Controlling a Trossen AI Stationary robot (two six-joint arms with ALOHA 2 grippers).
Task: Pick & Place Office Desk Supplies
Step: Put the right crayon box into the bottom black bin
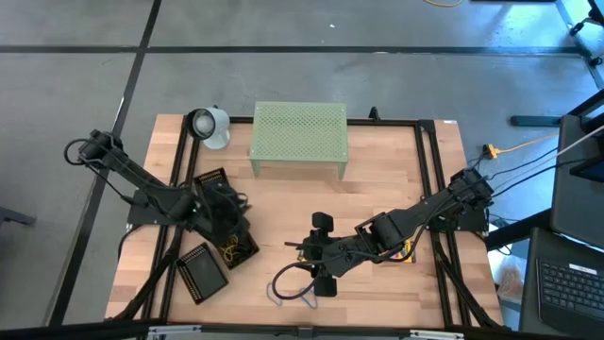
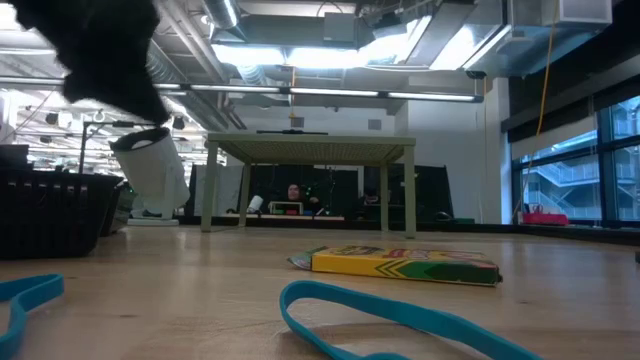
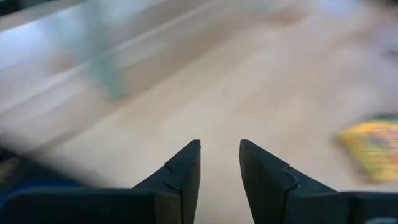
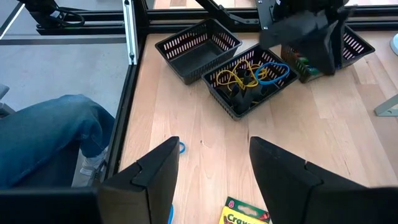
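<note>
Blue rubber band (image 2: 400,315) runs off-frame; crayon box (image 3: 372,146) blurred, half cut off.

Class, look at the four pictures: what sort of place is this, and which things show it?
Probably a robotics lab in an industrial-style hall: a wooden workbench framed by black rails, exposed ceiling ducts with strip lighting, and a laptop beside the rig.

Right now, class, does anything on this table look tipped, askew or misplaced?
The white lamp-like object beside the green stand is upright, its angled head showing from above. A blue rubber band and a crayon box lie loose on the wood, outside the mesh trays, which sit at differing angles.
</note>
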